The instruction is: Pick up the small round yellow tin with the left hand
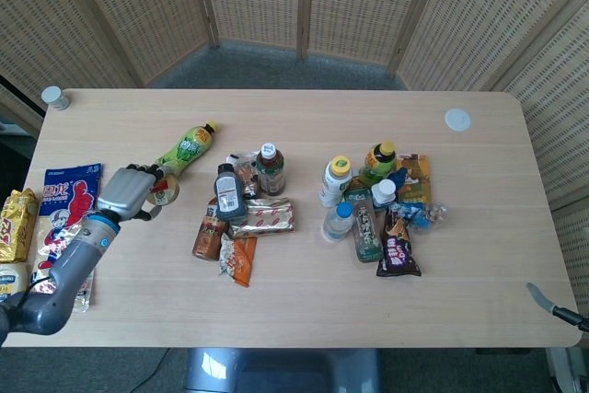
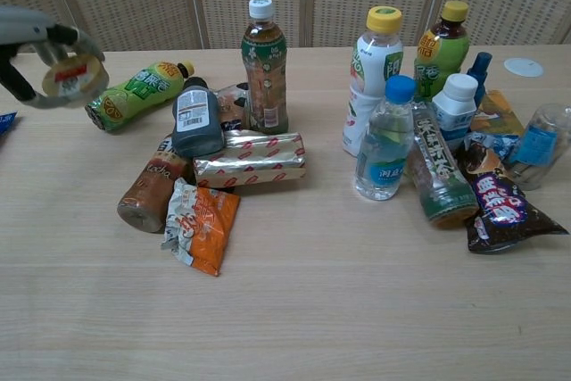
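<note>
One step is in hand, the lift: my left hand [image 1: 124, 192] pinches the small round yellow tin [image 2: 73, 74] clear of the table [image 1: 304, 306], above the green bottle [image 2: 134, 91], so next I just hold it steady.

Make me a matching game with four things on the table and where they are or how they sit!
Things:
1. yellow tin
2. green bottle
3. brown bottle with white cap
4. orange packet

States:
A. standing upright
B. lying on its side, cap pointing to the far edge of the table
C. held in the left hand, off the table
D. flat on the table, nearest the camera in the chest view

Pairs: 1-C, 2-B, 3-A, 4-D
</note>
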You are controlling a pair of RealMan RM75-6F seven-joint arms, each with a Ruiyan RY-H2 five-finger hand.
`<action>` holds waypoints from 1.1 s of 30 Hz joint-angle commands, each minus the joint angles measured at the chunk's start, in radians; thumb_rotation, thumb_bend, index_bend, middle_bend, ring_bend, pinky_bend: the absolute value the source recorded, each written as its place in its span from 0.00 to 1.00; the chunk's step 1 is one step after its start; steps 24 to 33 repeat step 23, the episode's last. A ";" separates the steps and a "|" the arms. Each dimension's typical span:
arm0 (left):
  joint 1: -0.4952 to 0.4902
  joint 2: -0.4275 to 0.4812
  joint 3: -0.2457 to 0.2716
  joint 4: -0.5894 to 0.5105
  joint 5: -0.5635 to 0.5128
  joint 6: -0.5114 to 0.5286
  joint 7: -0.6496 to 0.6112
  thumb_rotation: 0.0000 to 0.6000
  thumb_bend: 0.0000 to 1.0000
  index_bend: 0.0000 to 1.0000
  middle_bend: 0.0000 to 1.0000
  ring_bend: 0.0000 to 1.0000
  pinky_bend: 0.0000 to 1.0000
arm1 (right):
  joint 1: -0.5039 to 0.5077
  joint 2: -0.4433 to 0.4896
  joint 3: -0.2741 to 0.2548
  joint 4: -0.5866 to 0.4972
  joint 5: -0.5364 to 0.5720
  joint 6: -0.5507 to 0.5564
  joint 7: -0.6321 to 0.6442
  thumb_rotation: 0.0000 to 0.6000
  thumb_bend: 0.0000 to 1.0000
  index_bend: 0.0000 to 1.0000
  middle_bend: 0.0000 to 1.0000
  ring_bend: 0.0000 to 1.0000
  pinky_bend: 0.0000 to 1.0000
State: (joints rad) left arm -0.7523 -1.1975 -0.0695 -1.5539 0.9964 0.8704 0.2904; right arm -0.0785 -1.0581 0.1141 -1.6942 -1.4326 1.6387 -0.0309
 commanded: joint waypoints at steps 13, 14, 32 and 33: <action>0.084 0.302 -0.144 -0.250 0.094 0.162 -0.187 1.00 0.40 0.26 0.40 0.43 0.24 | 0.015 -0.028 -0.002 0.022 -0.012 -0.015 0.012 0.47 0.15 0.00 0.00 0.00 0.00; 0.087 0.314 -0.150 -0.258 0.097 0.166 -0.195 1.00 0.40 0.26 0.40 0.43 0.24 | 0.015 -0.030 -0.002 0.024 -0.012 -0.015 0.015 0.47 0.15 0.00 0.00 0.00 0.00; 0.106 0.354 -0.179 -0.292 0.128 0.192 -0.231 1.00 0.40 0.26 0.40 0.43 0.24 | 0.019 -0.038 -0.003 0.027 -0.017 -0.018 0.009 0.47 0.15 0.00 0.00 0.00 0.00; 0.106 0.354 -0.179 -0.292 0.128 0.192 -0.231 1.00 0.40 0.26 0.40 0.43 0.24 | 0.019 -0.038 -0.003 0.027 -0.017 -0.018 0.009 0.47 0.15 0.00 0.00 0.00 0.00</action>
